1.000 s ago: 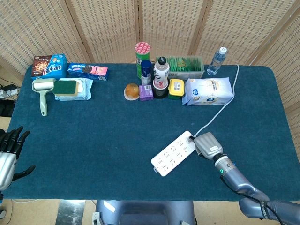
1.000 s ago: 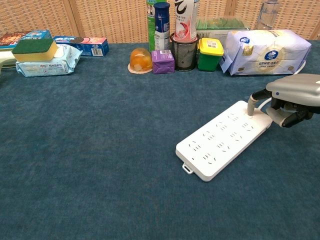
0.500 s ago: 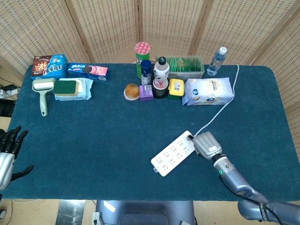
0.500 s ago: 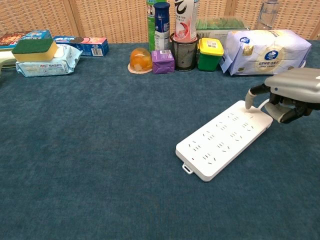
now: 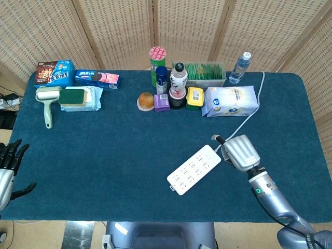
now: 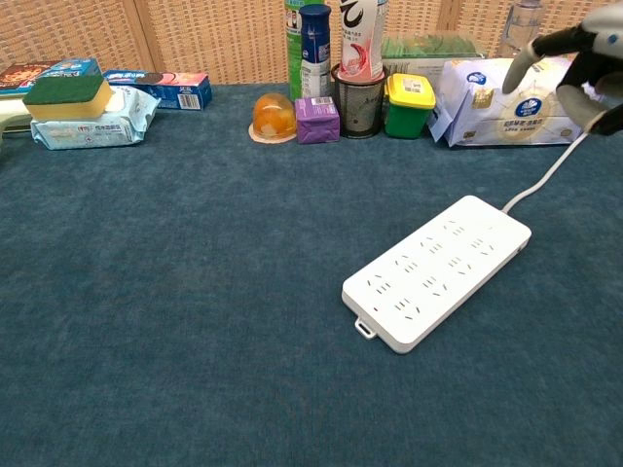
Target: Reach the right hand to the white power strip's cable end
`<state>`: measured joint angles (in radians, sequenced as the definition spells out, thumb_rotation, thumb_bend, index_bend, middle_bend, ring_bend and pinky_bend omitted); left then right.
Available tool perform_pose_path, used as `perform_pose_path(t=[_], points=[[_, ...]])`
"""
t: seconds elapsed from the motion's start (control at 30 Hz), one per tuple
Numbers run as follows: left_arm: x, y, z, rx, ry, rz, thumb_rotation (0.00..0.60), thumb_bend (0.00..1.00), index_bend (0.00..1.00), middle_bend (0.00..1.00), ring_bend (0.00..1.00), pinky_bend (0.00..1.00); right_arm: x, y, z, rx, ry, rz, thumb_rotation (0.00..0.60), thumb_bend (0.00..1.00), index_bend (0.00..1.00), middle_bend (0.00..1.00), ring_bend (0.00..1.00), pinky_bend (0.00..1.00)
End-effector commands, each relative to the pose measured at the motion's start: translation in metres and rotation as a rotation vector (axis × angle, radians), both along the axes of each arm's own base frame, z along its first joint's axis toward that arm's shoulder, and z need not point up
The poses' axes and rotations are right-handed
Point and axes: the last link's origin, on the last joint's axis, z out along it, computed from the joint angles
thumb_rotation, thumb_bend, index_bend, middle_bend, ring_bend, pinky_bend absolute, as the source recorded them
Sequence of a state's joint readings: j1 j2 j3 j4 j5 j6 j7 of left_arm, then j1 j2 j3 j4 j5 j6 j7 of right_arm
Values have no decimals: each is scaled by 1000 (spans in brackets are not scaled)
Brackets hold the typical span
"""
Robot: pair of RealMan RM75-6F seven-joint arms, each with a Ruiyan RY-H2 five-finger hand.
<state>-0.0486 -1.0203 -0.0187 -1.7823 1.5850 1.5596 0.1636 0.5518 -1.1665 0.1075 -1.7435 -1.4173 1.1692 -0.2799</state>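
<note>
My right hand (image 5: 240, 152) hung above the table (image 5: 119, 155), just right of the cable end of the white power strip (image 5: 194, 169), holding nothing; in the chest view it (image 6: 584, 58) showed high at the right edge with its fingers (image 6: 521, 60) apart and pointing down-left, clear of the strip. The strip (image 6: 438, 270) lay flat and diagonal on the blue cloth, near-right of the table's middle, its cable end toward the far right. Its white cable (image 5: 244, 122) ran from that end away to the far right, passing beside a white and blue bag (image 5: 230, 100). My left hand (image 5: 7, 166) sat at the near left edge of the table, dark fingers spread and empty. Along the far side stood a cluster: a tall green can (image 5: 156, 65), a blue can (image 5: 162, 79), a white bottle (image 5: 178, 78), a yellow-lidded box (image 5: 195, 97), a purple box (image 5: 161, 102) and an orange bun-like dome. A water bottle (image 5: 240, 67) stood far right. At the far left lay a lint roller (image 5: 47, 102) and a green sponge (image 5: 74, 96) on a wipes pack.
</note>
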Motion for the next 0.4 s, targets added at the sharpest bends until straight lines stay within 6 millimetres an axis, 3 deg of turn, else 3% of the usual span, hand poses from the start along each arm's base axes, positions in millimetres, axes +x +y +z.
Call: perform_pose_path(t=[0.03, 0.07, 0.17, 0.4], points=[[-1, -1, 0, 1, -9, -2, 600, 115, 0, 0, 0, 63, -14, 15, 29, -53, -60, 4, 600, 198, 149, 334, 419, 625], [-1, -2, -1, 1, -11, -3, 600, 115, 0, 0, 0, 63, -20, 20, 37, -66, -81, 1, 600, 101, 144, 248, 310, 543], [-3, -4, -3, -3, -20, -4, 600, 115, 0, 0, 0, 63, -36, 28, 51, -77, -111, -4, 600, 0, 125, 107, 135, 362], [-13, -12, -9, -17, -37, 6, 600, 116, 0, 0, 0, 63, -66, 42, 60, -76, -141, -45, 600, 0, 115, 40, 47, 151]])
